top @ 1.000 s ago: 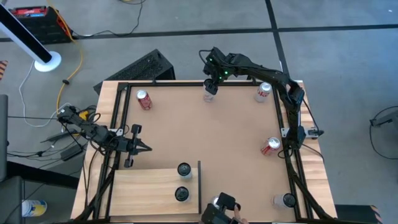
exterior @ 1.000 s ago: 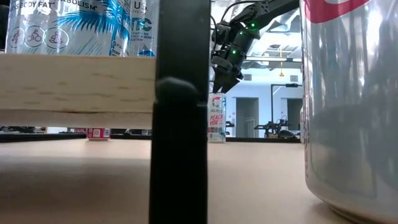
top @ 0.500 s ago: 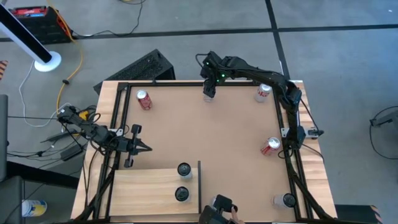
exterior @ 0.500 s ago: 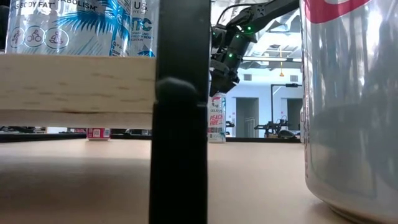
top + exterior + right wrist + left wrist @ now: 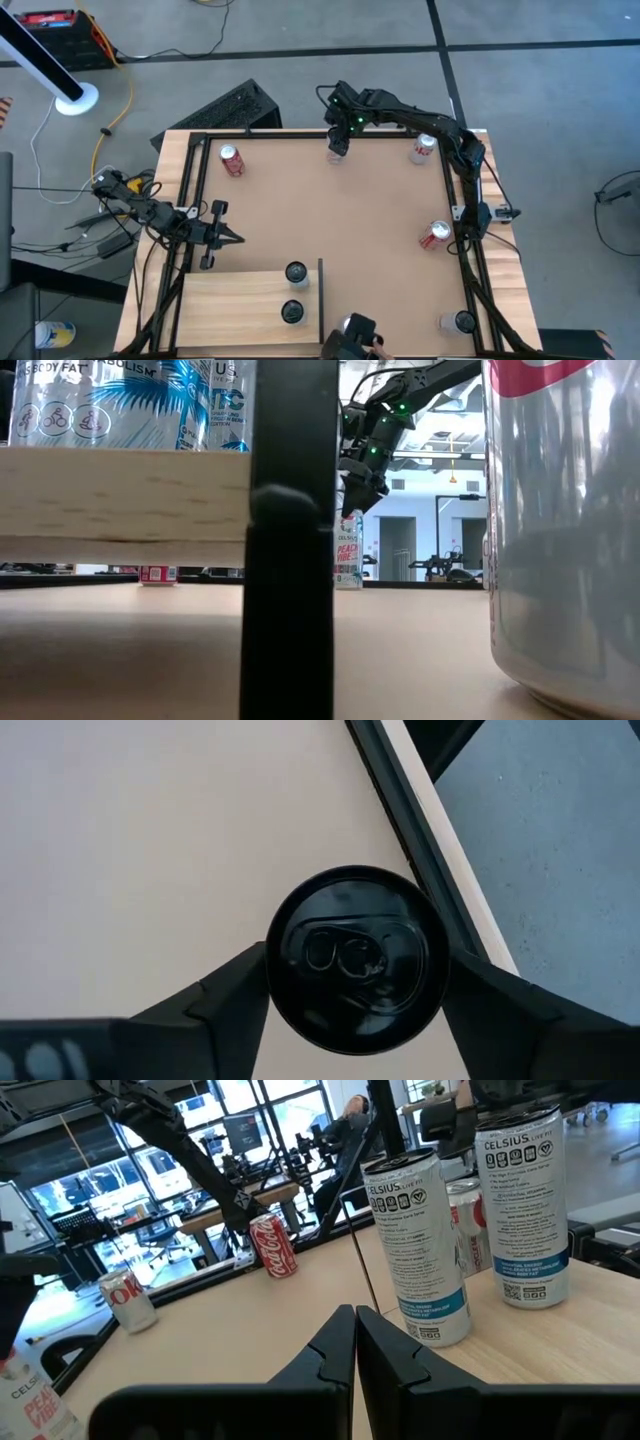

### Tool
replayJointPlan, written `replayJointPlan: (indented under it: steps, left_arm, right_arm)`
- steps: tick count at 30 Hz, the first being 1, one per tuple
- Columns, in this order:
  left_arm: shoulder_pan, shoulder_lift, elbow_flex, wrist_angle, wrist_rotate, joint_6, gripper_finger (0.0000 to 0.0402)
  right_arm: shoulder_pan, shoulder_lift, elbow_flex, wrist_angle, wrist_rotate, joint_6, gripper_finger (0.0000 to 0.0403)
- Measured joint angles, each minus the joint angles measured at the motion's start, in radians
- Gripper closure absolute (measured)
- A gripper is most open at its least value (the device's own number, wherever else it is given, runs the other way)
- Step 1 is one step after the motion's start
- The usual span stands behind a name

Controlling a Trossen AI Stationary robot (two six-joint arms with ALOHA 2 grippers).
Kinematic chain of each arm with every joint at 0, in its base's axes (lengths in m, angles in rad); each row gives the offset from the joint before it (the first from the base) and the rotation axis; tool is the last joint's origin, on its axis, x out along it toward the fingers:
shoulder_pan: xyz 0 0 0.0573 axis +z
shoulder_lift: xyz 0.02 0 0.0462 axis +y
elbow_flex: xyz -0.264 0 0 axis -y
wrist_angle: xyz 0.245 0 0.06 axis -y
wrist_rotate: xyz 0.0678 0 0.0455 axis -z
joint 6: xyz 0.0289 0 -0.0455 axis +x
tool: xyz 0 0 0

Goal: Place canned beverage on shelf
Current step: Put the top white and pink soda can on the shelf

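The right gripper [image 5: 352,500] sits over a far can [image 5: 348,552]; shelf [image 5: 125,492] and post [image 5: 290,560] loom close.

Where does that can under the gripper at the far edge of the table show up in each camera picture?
High view: the can stands at the far edge, under the right gripper.
Low view: far off, right of the black post, pink label.
Left wrist view: at the picture's lower left corner.
Right wrist view: black lid at centre, between the fingers.
Shared landmark: the right gripper above it.
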Motion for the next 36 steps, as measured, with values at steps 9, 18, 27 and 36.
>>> replayJointPlan:
  steps: [9, 18, 27, 36]
  left_arm:
    - [0.0, 0.0, 0.0, 0.001, 0.0, 0.018, 0.0402]
    - [0.0, 0.0, 0.0, 0.006, -0.018, 0.026, 0.0402]
    - [0.0, 0.0, 0.0, 0.006, -0.049, 0.027, 0.0402]
    - [0.0, 0.0, 0.0, 0.006, -0.094, 0.049, 0.0402]
  right_arm:
    - [0.064, -0.003, 0.109, -0.078, 0.002, 0.01, 0.0129]
    - [0.309, -0.009, 0.412, -0.208, 0.121, 0.065, 0.0129]
    - [0.638, -0.004, 0.468, -0.155, 0.145, 0.185, 0.0129]
    - [0.861, 0.057, 0.468, 0.075, 0.205, 0.173, 0.0129]
